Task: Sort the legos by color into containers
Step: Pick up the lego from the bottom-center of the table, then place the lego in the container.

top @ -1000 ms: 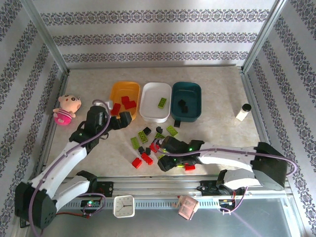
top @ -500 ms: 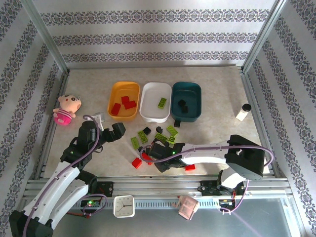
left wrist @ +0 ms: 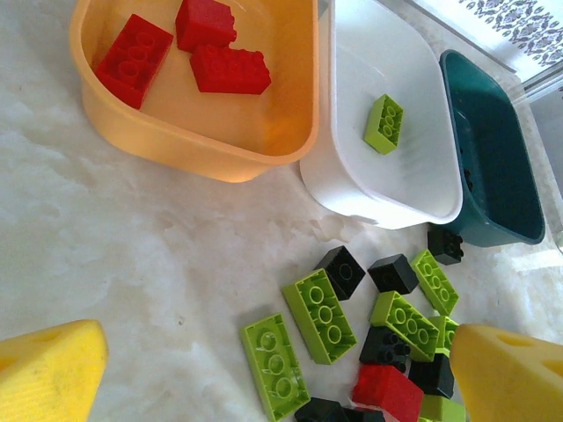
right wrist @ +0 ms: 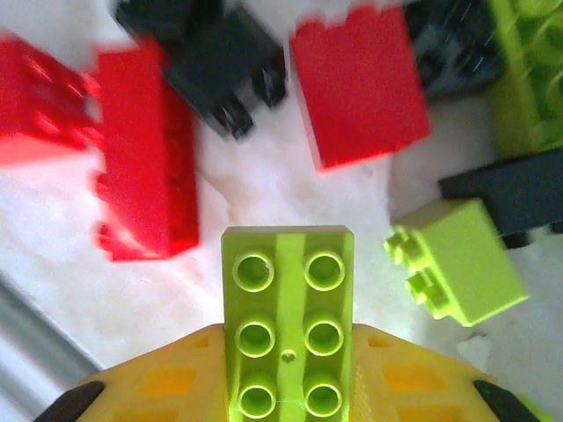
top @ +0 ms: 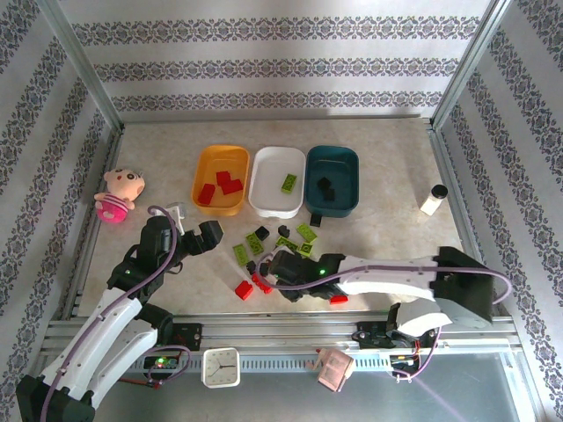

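Marbled tabletop [top: 387, 220] under patterned walls [top: 264, 61]. The lime brick [right wrist: 288, 325] sits studs-up, clamped between the right gripper's [top: 278, 266] yellow pads [right wrist: 158, 387], a red brick [right wrist: 361, 88] and a black brick [right wrist: 220, 61] just ahead. The left gripper [top: 192, 225] hangs spread wide, empty, three trays [left wrist: 396, 207] lined up beyond its fingertips.

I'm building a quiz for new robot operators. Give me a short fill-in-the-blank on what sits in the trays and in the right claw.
The orange-yellow tray holds ___ red bricks.
The white tray holds a single brick, coloured ___.
The dark teal tray holds small bricks, coloured ___.
The right claw grips a studded brick, coloured ___.
Missing words: three; lime green; black; lime green.
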Robot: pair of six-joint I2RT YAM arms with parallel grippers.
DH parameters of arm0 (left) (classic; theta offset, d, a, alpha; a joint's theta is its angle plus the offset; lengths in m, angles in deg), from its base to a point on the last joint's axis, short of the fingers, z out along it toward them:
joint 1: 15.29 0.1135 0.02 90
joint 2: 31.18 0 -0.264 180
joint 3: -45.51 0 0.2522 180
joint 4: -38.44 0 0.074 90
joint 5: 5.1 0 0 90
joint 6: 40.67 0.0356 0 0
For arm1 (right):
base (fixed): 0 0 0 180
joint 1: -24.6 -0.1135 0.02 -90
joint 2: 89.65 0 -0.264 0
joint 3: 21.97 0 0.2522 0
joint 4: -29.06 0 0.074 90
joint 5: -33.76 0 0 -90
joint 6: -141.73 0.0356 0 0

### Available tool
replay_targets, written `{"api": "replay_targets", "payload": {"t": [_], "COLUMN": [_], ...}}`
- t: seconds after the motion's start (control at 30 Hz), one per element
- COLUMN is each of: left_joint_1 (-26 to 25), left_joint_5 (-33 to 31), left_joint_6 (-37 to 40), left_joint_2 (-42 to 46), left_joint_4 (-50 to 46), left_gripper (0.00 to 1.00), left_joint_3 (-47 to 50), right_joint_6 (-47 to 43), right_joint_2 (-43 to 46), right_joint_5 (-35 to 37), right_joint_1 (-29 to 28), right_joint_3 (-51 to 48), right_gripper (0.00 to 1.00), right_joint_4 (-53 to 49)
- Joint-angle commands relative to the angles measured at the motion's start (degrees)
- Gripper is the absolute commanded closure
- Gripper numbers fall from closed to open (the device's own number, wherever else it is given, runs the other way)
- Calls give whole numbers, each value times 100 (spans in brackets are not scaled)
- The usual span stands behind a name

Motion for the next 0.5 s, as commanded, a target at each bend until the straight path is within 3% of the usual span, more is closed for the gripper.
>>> {"api": "replay_targets", "payload": {"t": [0.0,0.2,0.33,0.47], "left_joint_1": [-40,-35,-35,-39], "left_joint_5": [-51,-27,-1,135], "left_joint_6": [-63,-98,-94,-152], "left_joint_2": [91,86,26,14], "left_joint_4": [-165,-104,-113,-93], "left_gripper": [0,0,0,0], "left_joint_3": [28,137,147,202], "right_joint_6": [-270,-778,-794,-911], "right_joint_2": [596,556,-465,-1786], "right_joint_5": [-142,-457,-775,-500], "right_joint_1": [348,1694,2454,2790], "right_joint_3": [188,1163,2122,3259], "right_gripper": [75,77,78,78], "right_joint_4": [69,387,633,466]}}
